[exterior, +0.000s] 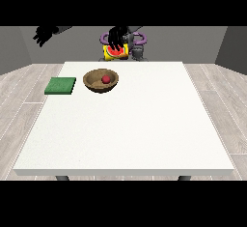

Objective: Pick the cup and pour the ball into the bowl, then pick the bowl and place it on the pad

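Red ball (105,79) in bowl (94,84) (wooden), cup (116,52) raised

Black hands (44,34), grey torso (137,52), purple rings at the shoulders (141,38)

Cup (116,52), upper centre of the frame: partly covered by the hand at the view's right (116,36); only a yellow wall with a red watermelon slice printed on it shows, its shape otherwise unclear. That hand's fingers: too small to tell how they lie on the cup. Robot torso (136,45), top centre: mostly hidden behind hand and cup. Table (144,124) legs, bottom of the scene: only two dark stubs visible.
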Controlling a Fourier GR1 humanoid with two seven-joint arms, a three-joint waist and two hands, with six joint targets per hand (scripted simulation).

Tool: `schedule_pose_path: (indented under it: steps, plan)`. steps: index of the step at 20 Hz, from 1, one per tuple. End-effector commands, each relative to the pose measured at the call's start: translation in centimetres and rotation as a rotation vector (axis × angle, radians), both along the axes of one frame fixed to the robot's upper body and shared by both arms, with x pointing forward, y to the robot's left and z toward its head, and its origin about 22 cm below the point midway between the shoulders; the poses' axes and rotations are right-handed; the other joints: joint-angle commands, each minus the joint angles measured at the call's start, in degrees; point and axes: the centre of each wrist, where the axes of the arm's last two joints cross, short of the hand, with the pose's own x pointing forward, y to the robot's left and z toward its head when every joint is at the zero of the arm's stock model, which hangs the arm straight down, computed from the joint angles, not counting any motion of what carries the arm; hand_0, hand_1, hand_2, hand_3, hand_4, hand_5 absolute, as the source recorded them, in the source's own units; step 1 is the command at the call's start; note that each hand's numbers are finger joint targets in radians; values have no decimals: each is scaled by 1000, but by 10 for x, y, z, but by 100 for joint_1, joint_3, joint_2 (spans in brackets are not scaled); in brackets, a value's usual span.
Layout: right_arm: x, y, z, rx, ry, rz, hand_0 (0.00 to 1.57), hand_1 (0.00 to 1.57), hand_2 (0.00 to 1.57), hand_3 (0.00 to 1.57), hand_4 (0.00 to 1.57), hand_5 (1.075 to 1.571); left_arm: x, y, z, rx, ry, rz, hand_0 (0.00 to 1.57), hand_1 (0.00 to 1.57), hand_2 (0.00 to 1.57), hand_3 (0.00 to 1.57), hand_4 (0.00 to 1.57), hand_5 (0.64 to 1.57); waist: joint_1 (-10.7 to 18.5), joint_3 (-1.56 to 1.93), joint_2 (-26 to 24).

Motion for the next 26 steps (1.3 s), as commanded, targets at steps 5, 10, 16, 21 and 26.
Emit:
schedule_pose_path:
  steps: [5,10,16,21,26]
  plan:
    - [-5,-4,-2,-15,9,-103,0,0,0,114,762,1556,24,68,50,-754,5,52,798,798,1187,884,1299,1555,829,-44,-50]
    - [-5,6,-8,-5,13,-133,0,0,0,0,785,1556,35,107,99,-1315,31,60,0,0,0,0,1150,1568,1066,-89,81]
    - [-15,26,-40,36,33,-195,0,0,0,0,747,1563,36,184,130,-1644,133,-148,0,0,0,0,1054,1566,1577,-24,592]
    - [-10,56,-60,71,10,-236,0,0,0,0,741,1567,35,242,164,-1716,187,-253,0,0,0,0,1053,1561,1891,1,1017]
    - [2,67,-72,119,10,-233,0,0,0,0,722,1566,25,282,174,-1703,246,-232,0,0,0,0,1039,1558,1835,6,1151]
